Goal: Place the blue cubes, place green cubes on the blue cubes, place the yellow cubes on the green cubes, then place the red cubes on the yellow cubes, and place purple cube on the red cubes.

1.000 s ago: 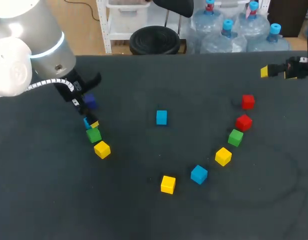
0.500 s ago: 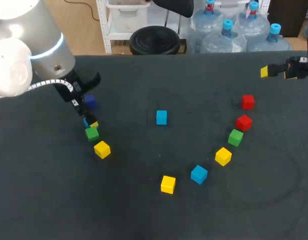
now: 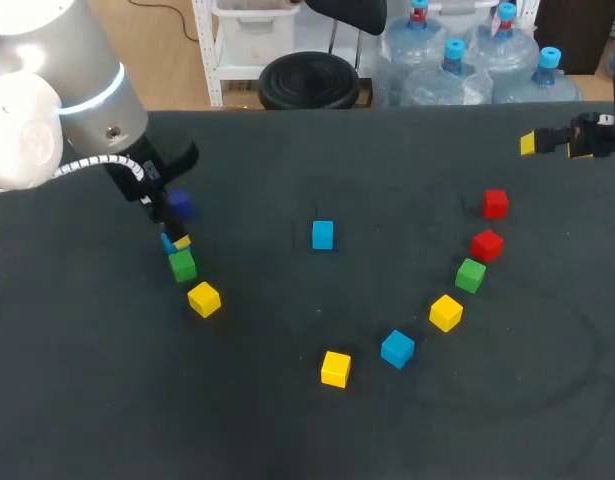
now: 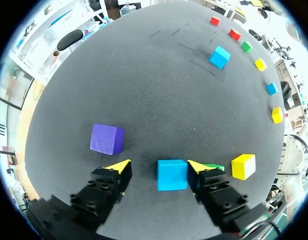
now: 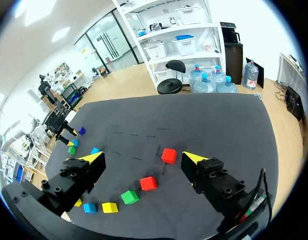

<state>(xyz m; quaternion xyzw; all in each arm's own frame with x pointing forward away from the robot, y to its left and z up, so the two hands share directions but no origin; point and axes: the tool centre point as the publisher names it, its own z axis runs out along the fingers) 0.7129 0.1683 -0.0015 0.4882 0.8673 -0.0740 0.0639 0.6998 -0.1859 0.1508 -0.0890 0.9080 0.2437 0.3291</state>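
Note:
My left gripper point(image 4: 159, 167) is down at the table with a blue cube point(image 4: 172, 174) between its fingers. One finger is almost against the cube, and a gap shows on the other side, so the gripper is open. A purple cube point(image 4: 107, 138) lies just ahead of it, and a green cube point(image 3: 183, 265) and a yellow cube point(image 3: 203, 299) sit beside it. In the head view the same gripper point(image 3: 174, 240) is at the left. My right gripper point(image 3: 557, 145) hangs open and empty above the far right of the table.
A second blue cube point(image 3: 322, 235) sits mid-table. To the right, an arc of cubes runs red point(image 3: 495, 203), red point(image 3: 486, 244), green point(image 3: 470, 274), yellow point(image 3: 445, 312), blue point(image 3: 397, 348), yellow point(image 3: 335, 368). The nearest strip of the dark table point(image 3: 137, 400) is bare.
The left gripper's fingers have narrowed around the blue cube and the arm has shifted slightly. The green cube beside it has nudged a little. The right arm has not moved.

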